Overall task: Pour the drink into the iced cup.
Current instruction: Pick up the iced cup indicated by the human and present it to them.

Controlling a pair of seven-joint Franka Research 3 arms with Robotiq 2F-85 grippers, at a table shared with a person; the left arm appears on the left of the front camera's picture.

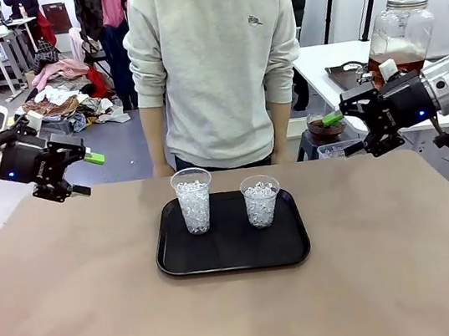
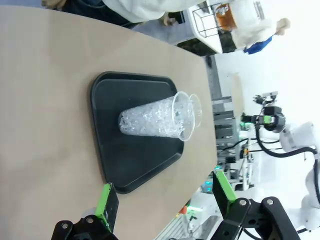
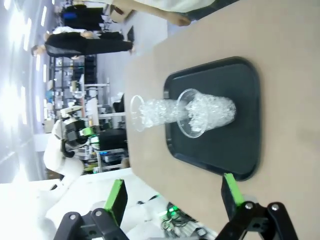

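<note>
two iced cups (image 1: pixel 194 199) on one black tray (image 1: pixel 180 263), one drink jar (image 1: pixel 397 36), left gripper (image 1: pixel 88 174), right gripper (image 1: pixel 344 133), both spread

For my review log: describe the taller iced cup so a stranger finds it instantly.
On the table, a black tray holds two clear ice-filled cups. The taller cup stands on the robot's left, its rim higher than the shorter cup beside it.

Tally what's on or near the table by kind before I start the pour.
Iced cups: 2, taller cup, shorter cup
Black tray: 1
Drink jar: 1
Robot hands: 2, left hand, right hand, both open
Total: 6
</note>
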